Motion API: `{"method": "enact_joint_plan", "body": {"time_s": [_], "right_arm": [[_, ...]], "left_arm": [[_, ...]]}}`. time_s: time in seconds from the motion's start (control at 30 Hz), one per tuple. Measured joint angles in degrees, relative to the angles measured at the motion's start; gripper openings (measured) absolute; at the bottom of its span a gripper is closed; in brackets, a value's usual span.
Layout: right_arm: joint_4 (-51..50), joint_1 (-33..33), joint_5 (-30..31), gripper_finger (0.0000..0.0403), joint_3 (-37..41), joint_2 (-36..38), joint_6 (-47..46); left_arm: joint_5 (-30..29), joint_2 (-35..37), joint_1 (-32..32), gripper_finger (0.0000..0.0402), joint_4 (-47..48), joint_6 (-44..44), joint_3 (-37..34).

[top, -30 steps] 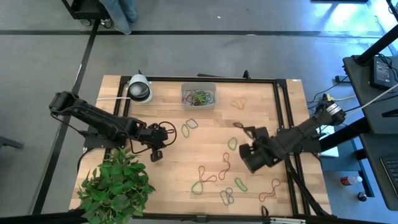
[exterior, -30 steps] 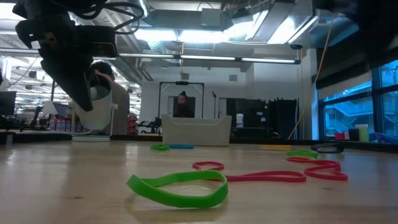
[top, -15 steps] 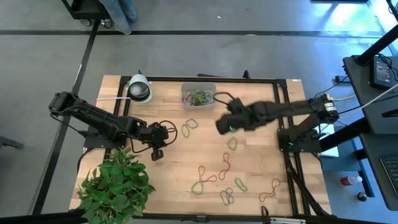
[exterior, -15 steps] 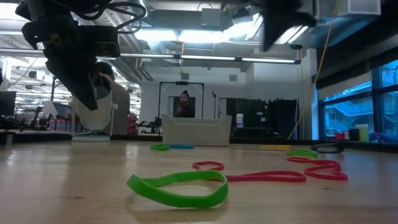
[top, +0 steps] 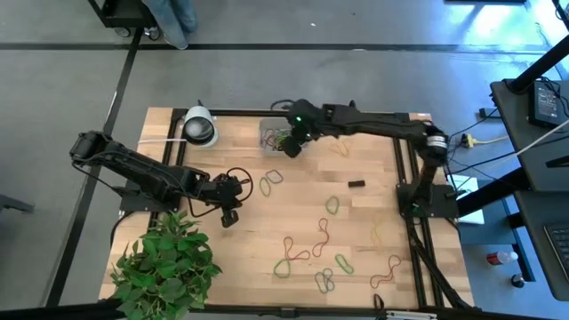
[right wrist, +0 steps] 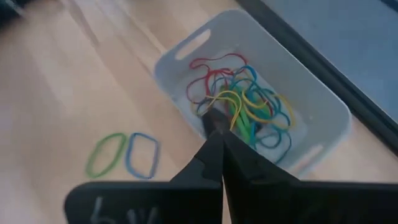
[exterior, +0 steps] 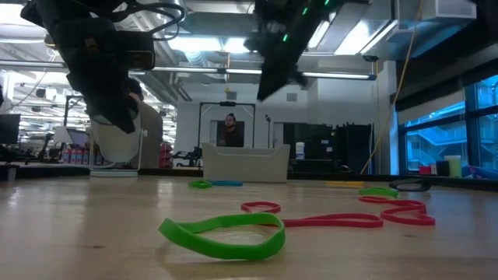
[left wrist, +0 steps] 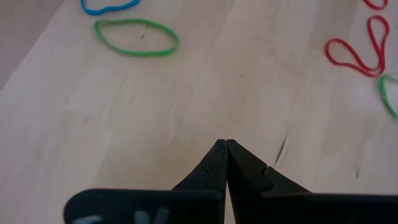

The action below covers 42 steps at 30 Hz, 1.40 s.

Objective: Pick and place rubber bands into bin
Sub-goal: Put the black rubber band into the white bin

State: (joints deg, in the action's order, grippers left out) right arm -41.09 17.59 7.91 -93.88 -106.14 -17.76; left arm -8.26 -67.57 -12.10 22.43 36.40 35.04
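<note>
The bin (top: 264, 142) is a pale, shallow container at the table's far middle, with a tangle of coloured rubber bands (right wrist: 249, 102) inside. My right gripper (top: 291, 148) hangs shut over the bin's near part (right wrist: 216, 127). My left gripper (top: 228, 219) is shut above bare wood at the table's left (left wrist: 225, 144). Loose rubber bands lie flat on the table: a green and a blue one (top: 269, 181) near the bin, and red, green and tan ones (top: 307, 253) toward the near edge. My right gripper's fingers are shut and point down into the bin from its near side. I cannot tell whether a band sits between them: a green strand (right wrist: 241, 121) shows right beside the tips, among the bands lying in the bin.
A leafy plant (top: 166, 267) fills the near left corner. A white-and-black lamp-like device stands left of the bin. A small dark piece (top: 356, 184) lies right of centre. A black frame rail (top: 397, 160) runs along the right side. A person (exterior: 228, 129) stands far behind the table.
My right arm has swung quickly from the table's near right part, across the middle, to the far edge, and now stands over the bin. The loose bands on the table lie where they were.
</note>
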Motion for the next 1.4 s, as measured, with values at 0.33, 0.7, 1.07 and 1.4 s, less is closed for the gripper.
{"method": "enact_joint_plan", "body": {"time_s": [0.33,0.7,1.07,1.4], "right_arm": [[2.9,4.4,-7.8,0.0002,-1.5,-13.8,5.8],[1.4,4.4,-8.0,0.0073,-1.6,-15.4,6.0],[-5.1,4.4,-8.0,0.0154,-3.3,-14.2,4.5],[-11.3,4.3,-7.7,0.0138,-7.1,-9.6,3.4]], "left_arm": [[-1.0,0.0,0.0,0.0001,0.0,2.0,0.0],[-1.1,0.0,0.0,0.0001,0.0,2.0,0.0],[-1.1,0.0,0.0,0.0001,0.0,1.3,0.0],[-1.1,0.0,0.0,0.0001,0.2,0.3,0.0]]}}
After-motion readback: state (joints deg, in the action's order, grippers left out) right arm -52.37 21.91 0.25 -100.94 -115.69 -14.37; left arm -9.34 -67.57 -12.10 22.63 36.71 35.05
